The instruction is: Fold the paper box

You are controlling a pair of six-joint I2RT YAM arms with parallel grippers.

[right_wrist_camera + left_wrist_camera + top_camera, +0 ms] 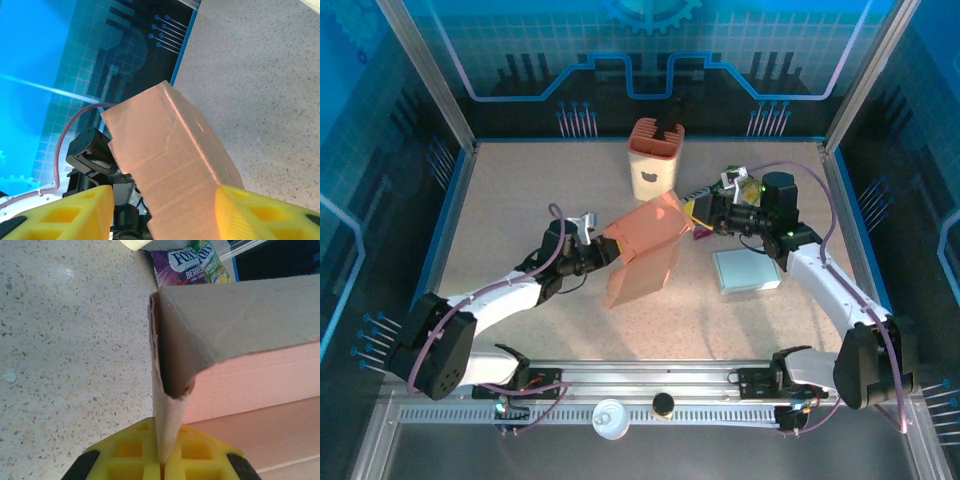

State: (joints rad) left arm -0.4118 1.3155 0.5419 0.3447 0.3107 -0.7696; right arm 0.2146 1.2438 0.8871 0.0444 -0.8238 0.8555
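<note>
Left tool (160, 460) is pressed together on a flap of the paper box (240, 315). The wrist view shows the card wedged between the yellow pads (107, 465), which you can't make out from above. Right tool (160, 215) is spread, with a finger either side of the box's other end; can't tell if they touch it. From the top, the box is mid-bench (520, 200) between both arms. A Fox's packet (192, 262) is cut off behind it. There's open bench to the left, and a pale flat block (748, 270) lies near the right arm.
</note>
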